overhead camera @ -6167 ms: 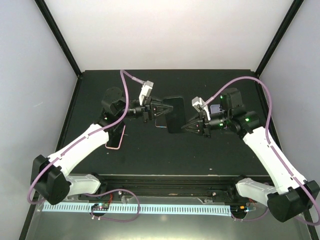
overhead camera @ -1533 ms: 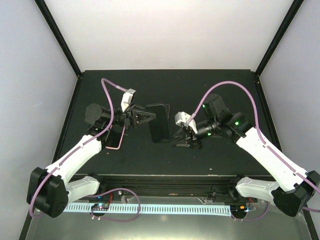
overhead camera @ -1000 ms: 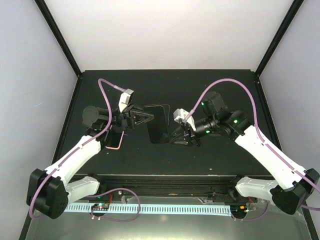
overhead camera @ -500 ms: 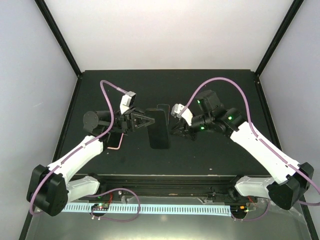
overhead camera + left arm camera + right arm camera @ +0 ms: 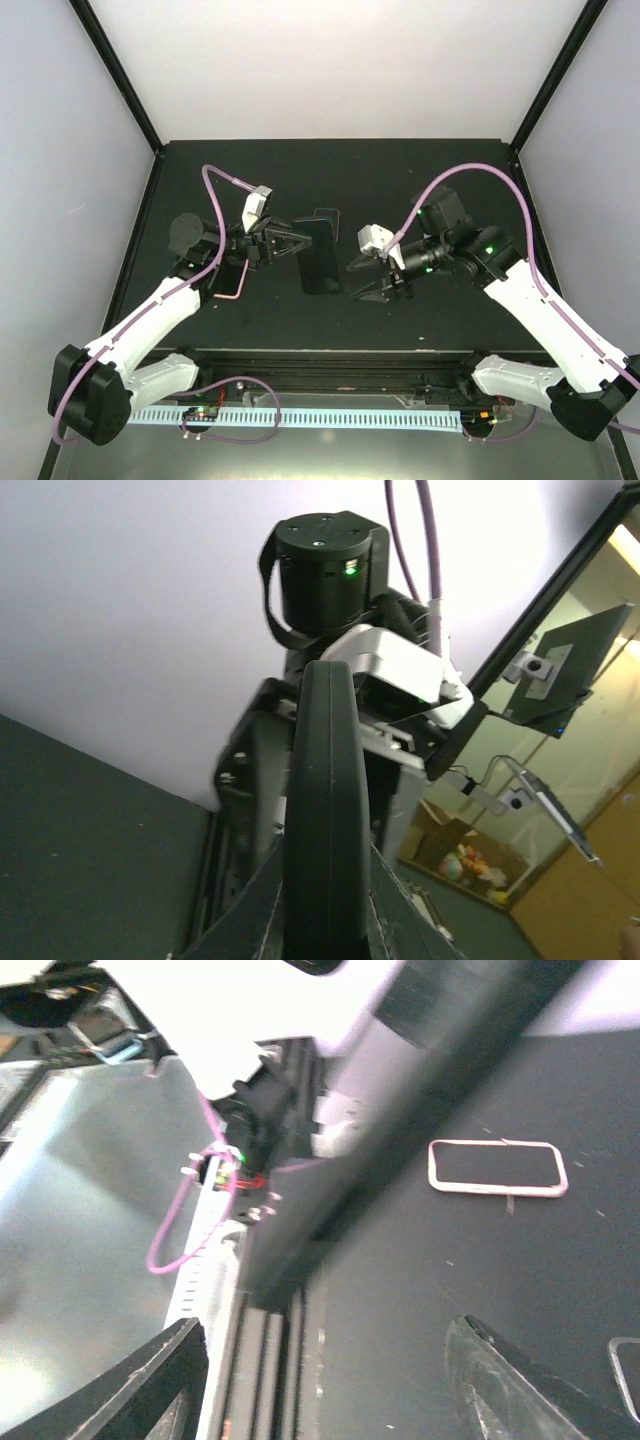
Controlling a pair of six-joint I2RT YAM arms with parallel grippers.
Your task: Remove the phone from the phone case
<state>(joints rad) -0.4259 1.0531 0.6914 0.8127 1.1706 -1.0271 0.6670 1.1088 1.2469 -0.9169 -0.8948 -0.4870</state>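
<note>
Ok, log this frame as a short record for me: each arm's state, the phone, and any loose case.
left gripper: jaws shut on the black slab phone, gripping its left edge
right gripper: jaws open, empty, apart from the phone, to its right
pink-rimmed phone case: flat on the black table, partly hidden by the left arm
case on phone: cannot tell

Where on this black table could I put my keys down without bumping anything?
Bare: the table's back strip along the rear wall, and the front strip along its near edge. Crowded: the middle, with the left claw gripping the phone, right claw open beside it, pink case by the left arm.
</note>
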